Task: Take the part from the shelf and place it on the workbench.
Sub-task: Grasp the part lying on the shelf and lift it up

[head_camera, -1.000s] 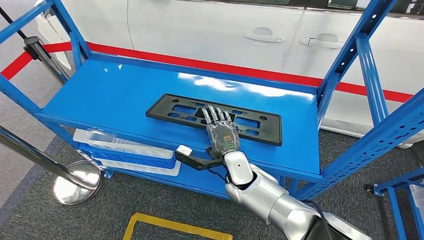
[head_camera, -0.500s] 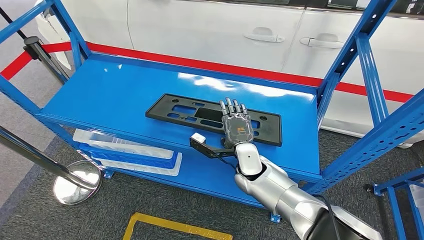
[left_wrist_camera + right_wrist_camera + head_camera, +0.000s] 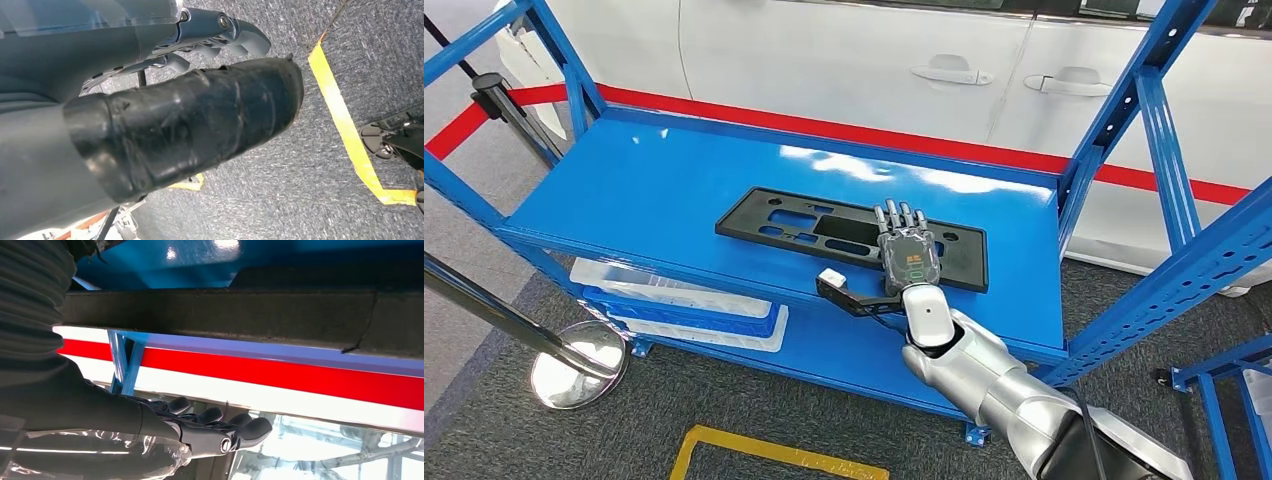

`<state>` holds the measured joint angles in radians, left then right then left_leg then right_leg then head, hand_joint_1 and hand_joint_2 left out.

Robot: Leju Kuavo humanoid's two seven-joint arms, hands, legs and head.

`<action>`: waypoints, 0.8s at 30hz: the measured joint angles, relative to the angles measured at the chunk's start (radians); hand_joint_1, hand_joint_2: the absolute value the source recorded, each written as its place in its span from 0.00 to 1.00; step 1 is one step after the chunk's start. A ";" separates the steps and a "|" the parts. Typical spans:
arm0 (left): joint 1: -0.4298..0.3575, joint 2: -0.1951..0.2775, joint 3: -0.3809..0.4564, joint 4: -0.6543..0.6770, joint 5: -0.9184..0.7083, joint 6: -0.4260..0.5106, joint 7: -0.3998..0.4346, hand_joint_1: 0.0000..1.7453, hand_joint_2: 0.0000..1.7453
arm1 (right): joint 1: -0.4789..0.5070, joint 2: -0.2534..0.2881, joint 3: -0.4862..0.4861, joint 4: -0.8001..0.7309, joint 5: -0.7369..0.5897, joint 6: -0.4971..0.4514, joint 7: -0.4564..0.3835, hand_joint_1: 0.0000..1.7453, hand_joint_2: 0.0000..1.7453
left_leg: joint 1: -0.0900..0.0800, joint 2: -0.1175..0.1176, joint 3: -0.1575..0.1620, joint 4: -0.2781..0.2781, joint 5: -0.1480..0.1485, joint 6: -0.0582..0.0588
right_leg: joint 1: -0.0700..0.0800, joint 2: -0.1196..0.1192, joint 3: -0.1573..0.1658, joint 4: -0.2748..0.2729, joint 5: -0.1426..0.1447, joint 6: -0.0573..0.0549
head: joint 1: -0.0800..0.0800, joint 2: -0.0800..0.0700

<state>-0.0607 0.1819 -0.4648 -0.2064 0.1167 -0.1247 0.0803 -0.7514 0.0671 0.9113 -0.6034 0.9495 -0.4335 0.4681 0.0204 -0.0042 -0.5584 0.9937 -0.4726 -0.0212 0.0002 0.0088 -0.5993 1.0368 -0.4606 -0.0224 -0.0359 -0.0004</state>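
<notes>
The part (image 3: pixel 742 222) is a flat black plate with slots, lying on the blue shelf (image 3: pixel 644 190) towards its right front. My right hand (image 3: pixel 908 255) lies flat over the plate's right half, fingers stretched forward and wrist camera out to the left, holding nothing. In the right wrist view the plate's dark edge (image 3: pixel 225 315) runs across, with the fingers (image 3: pixel 220 432) stretched out alongside it. My left hand (image 3: pixel 150 100) hangs over grey carpet with nothing in it, its taped thumb apart from the fingers.
Blue uprights (image 3: pixel 1129 110) frame the shelf on the right, and others stand on the left. A white car (image 3: pixel 844 60) stands behind a red barrier belt. White trays (image 3: pixel 674 300) sit on the lower shelf. A chrome post base (image 3: pixel 574 365) and yellow floor tape (image 3: pixel 774 455) lie in front.
My right hand has moved right and forward, from the plate's middle near the shelf's front edge to its right half. The plate has not moved.
</notes>
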 joint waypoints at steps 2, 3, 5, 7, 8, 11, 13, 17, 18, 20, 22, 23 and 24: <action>0.000 0.000 -0.003 0.000 0.000 0.000 0.000 0.00 0.00 | -0.003 0.000 0.000 0.005 0.004 0.003 0.000 0.00 1.00 | 0.000 0.000 0.000 0.000 0.000 0.000 | 0.000 0.000 0.000 0.000 0.000 0.000 | 0.000 0.000; 0.000 0.000 -0.004 0.000 0.000 0.000 0.000 0.00 0.00 | -0.005 0.000 0.000 0.007 0.009 0.007 0.000 0.07 1.00 | 0.000 0.000 0.000 0.000 0.000 0.000 | 0.000 0.000 0.000 0.000 0.000 0.000 | 0.000 0.000; 0.000 0.000 -0.006 0.000 0.001 0.000 0.001 0.00 0.00 | -0.009 0.003 0.000 0.013 0.022 0.018 -0.002 0.52 1.00 | 0.000 0.000 0.000 0.000 0.000 0.000 | 0.000 0.000 0.000 0.000 0.000 0.000 | 0.000 0.000; 0.000 0.000 -0.007 0.000 0.003 0.000 0.001 0.00 0.00 | -0.012 0.008 0.001 0.019 0.035 0.035 -0.007 0.93 1.00 | 0.000 0.000 0.000 0.000 0.000 0.000 | 0.000 0.000 0.001 0.000 0.000 0.000 | 0.000 0.000; 0.000 0.000 -0.007 0.000 0.004 0.000 0.001 0.00 0.00 | -0.014 0.013 0.003 0.023 0.041 0.047 -0.010 0.95 1.00 | 0.000 0.000 0.000 0.000 0.000 0.000 | 0.000 0.000 0.001 0.000 0.000 0.000 | 0.000 0.000; -0.001 0.000 -0.008 0.000 0.008 0.000 -0.003 0.00 0.00 | -0.023 0.032 0.010 0.033 0.056 0.088 -0.020 0.97 1.00 | 0.000 0.000 0.000 0.000 0.000 0.000 | 0.000 0.000 0.000 0.000 0.000 0.000 | 0.000 0.000; -0.001 0.000 -0.008 0.000 0.012 0.001 -0.009 0.00 0.00 | -0.034 0.048 0.015 0.041 0.059 0.107 -0.031 0.97 1.00 | 0.000 0.000 0.000 0.000 0.000 0.000 | 0.000 0.000 0.000 0.000 0.000 0.000 | 0.000 0.000; -0.002 0.000 -0.009 0.000 0.023 0.003 -0.010 0.00 0.00 | -0.053 0.082 0.030 0.054 0.058 0.119 -0.056 0.97 1.00 | 0.000 0.000 0.000 0.000 0.000 0.000 | 0.000 0.000 0.000 0.000 0.000 0.000 | 0.000 0.000; -0.002 0.000 -0.009 0.000 0.026 0.003 -0.007 0.00 0.00 | -0.055 0.089 0.033 0.057 0.057 0.120 -0.062 0.97 1.00 | 0.000 0.000 0.000 0.000 0.000 0.000 | 0.000 0.000 0.000 0.000 0.000 0.000 | 0.000 0.000; -0.002 0.000 -0.009 0.000 0.035 0.004 0.000 0.00 0.00 | -0.057 0.103 0.040 0.063 0.055 0.120 -0.075 0.97 1.00 | 0.000 0.000 0.000 0.000 0.000 0.000 | 0.000 0.000 0.000 0.000 0.000 0.000 | 0.000 0.000; -0.002 0.000 -0.009 0.000 0.041 0.004 0.005 0.00 0.00 | -0.061 0.114 0.045 0.065 0.053 0.122 -0.088 0.97 1.00 | 0.000 0.000 0.000 0.000 0.000 0.000 | 0.000 0.001 0.000 0.000 0.000 0.000 | 0.000 0.000; -0.002 0.000 -0.009 0.000 0.043 0.004 0.006 0.00 0.00 | -0.061 0.119 0.049 0.066 0.052 0.125 -0.094 0.98 1.00 | 0.000 0.000 0.000 0.000 0.000 0.000 | 0.000 0.000 0.000 0.000 0.000 0.000 | 0.000 0.000; -0.003 0.000 -0.009 0.000 0.045 0.004 0.006 0.00 0.00 | -0.060 0.123 0.052 0.067 0.052 0.129 -0.100 0.99 1.00 | 0.000 0.000 0.000 0.000 0.000 0.000 | 0.000 0.000 0.000 0.000 0.000 0.000 | 0.000 0.000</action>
<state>-0.0632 0.1823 -0.4734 -0.2064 0.1617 -0.1205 0.0860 -0.8118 0.1905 0.9637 -0.5368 1.0013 -0.3042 0.3685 0.0204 -0.0038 -0.5583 0.9934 -0.4726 -0.0212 0.0003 0.0092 -0.5990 1.0368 -0.4606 -0.0224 -0.0358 -0.0004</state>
